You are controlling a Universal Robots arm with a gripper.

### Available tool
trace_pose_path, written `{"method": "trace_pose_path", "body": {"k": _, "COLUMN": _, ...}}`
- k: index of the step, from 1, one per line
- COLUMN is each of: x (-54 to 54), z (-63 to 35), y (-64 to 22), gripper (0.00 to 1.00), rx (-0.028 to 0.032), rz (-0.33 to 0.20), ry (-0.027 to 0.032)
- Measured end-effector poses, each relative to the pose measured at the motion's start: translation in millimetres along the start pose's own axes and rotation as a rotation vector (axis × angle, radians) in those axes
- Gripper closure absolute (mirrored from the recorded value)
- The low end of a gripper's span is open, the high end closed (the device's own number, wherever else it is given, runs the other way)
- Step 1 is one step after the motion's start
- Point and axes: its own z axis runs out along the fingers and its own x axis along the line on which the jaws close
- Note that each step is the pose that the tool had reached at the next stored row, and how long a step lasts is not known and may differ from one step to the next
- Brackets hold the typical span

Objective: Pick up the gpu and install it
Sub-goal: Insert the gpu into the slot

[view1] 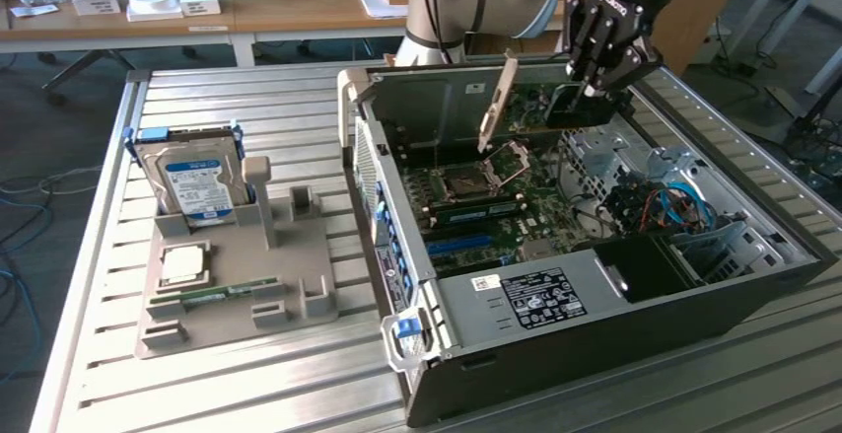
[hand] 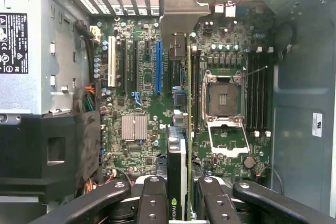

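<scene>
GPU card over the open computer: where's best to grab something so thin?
Clamp the gpu by its two flat faces from above, at the end away from its metal bracket. It stands on edge, thin enough to fit inside the pincer, as held here.

A slatted aluminium table [view1: 237,394] fills the lower left of the frame. On it sits a grey plastic parts holder [view1: 231,326]. A blue-labelled silver hard drive [view1: 193,181] stands upright at its far end, with a square silver processor chip [view1: 183,263] and a narrow green RAM stick [view1: 217,295] lying flat nearer. Along the top edge runs a wooden desk [view1: 263,17] carrying small white boxes [view1: 156,4].
</scene>
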Motion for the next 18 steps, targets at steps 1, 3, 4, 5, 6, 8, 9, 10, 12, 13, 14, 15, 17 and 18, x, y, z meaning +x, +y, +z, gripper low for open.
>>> {"method": "trace_pose_path", "body": {"k": 1, "x": 0.0, "z": 0.3, "y": 0.2, "gripper": 0.73, "rx": 0.0018, "rz": -0.003, "ry": 0.0003}}
{"method": "trace_pose_path", "body": {"k": 3, "x": 0.0, "z": 1.3, "y": 1.0, "gripper": 0.73, "rx": 0.0072, "rz": -0.008, "ry": 0.0004}}
{"method": "trace_pose_path", "body": {"k": 4, "x": 0.1, "z": 2.0, "y": 1.4, "gripper": 0.73, "rx": 0.0105, "rz": -0.011, "ry": 0.0004}}
{"method": "trace_pose_path", "body": {"k": 5, "x": 0.1, "z": 2.5, "y": 1.8, "gripper": 0.73, "rx": 0.0141, "rz": -0.014, "ry": 0.0005}}
{"method": "trace_pose_path", "body": {"k": 6, "x": 0.1, "z": 3.1, "y": 2.3, "gripper": 0.73, "rx": 0.0172, "rz": -0.017, "ry": 0.0006}}
{"method": "trace_pose_path", "body": {"k": 8, "x": 0.1, "z": 3.5, "y": 3.4, "gripper": 0.73, "rx": 0.0200, "rz": -0.020, "ry": 0.0009}}
{"method": "trace_pose_path", "body": {"k": 9, "x": 0.1, "z": 3.5, "y": 3.6, "gripper": 0.73, "rx": 0.0200, "rz": -0.021, "ry": 0.0010}}
{"method": "trace_pose_path", "body": {"k": 10, "x": 0.1, "z": 3.6, "y": 3.9, "gripper": 0.73, "rx": 0.0201, "rz": -0.021, "ry": 0.0008}}
{"method": "trace_pose_path", "body": {"k": 12, "x": 0.1, "z": 4.0, "y": 5.1, "gripper": 0.73, "rx": 0.0202, "rz": -0.021, "ry": 0.0006}}
{"method": "trace_pose_path", "body": {"k": 13, "x": 0.0, "z": 4.2, "y": 6.0, "gripper": 0.73, "rx": 0.0202, "rz": -0.021, "ry": 0.0006}}
{"method": "trace_pose_path", "body": {"k": 14, "x": 0.0, "z": 4.3, "y": 7.1, "gripper": 0.73, "rx": 0.0201, "rz": -0.021, "ry": 0.0006}}
{"method": "trace_pose_path", "body": {"k": 15, "x": -0.1, "z": 4.4, "y": 8.1, "gripper": 0.73, "rx": 0.0202, "rz": -0.020, "ry": 0.0007}}
{"method": "trace_pose_path", "body": {"k": 17, "x": -0.2, "z": 4.6, "y": 9.7, "gripper": 0.73, "rx": 0.0201, "rz": -0.020, "ry": 0.0008}}
{"method": "trace_pose_path", "body": {"k": 18, "x": -0.2, "z": 4.6, "y": 10.3, "gripper": 0.73, "rx": 0.0201, "rz": -0.020, "ry": 0.0007}}
